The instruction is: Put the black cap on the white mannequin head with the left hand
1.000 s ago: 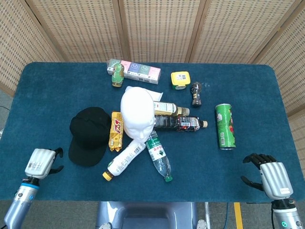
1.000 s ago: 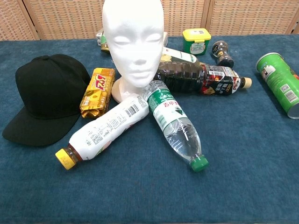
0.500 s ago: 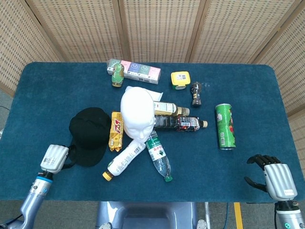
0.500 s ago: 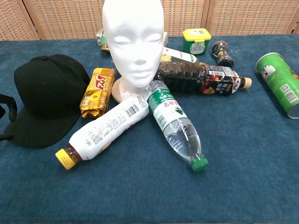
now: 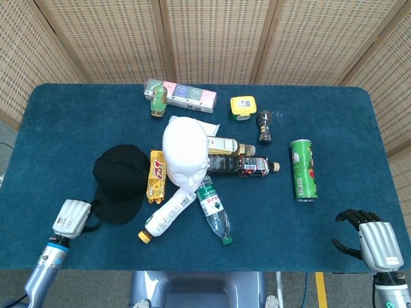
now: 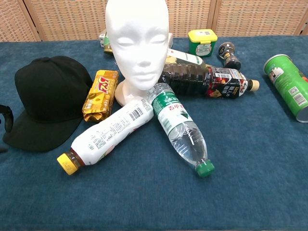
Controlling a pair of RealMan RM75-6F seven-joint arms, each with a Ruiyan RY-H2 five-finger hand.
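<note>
The black cap (image 5: 121, 181) lies flat on the blue table, left of the white mannequin head (image 5: 185, 154), which stands upright in the middle. In the chest view the cap (image 6: 48, 98) lies at the left and the head (image 6: 137, 45) faces me. My left hand (image 5: 74, 218) is at the cap's near left, its dark fingers reaching the brim's edge. One finger (image 6: 6, 118) shows at the chest view's left border, beside the brim. I see nothing held in it. My right hand (image 5: 371, 239) hovers at the table's near right corner, fingers apart and empty.
A gold snack pack (image 5: 157, 175), a white bottle (image 5: 166, 217) and a clear water bottle (image 5: 214, 212) crowd the mannequin's base. A dark bottle and a pale one lie to its right. A green can (image 5: 302, 169), a yellow tub (image 5: 243, 106) and a box row (image 5: 186, 95) lie further off.
My left hand moved in from the near left to the cap's brim, then drew back slightly. My right hand slid toward the near right corner.
</note>
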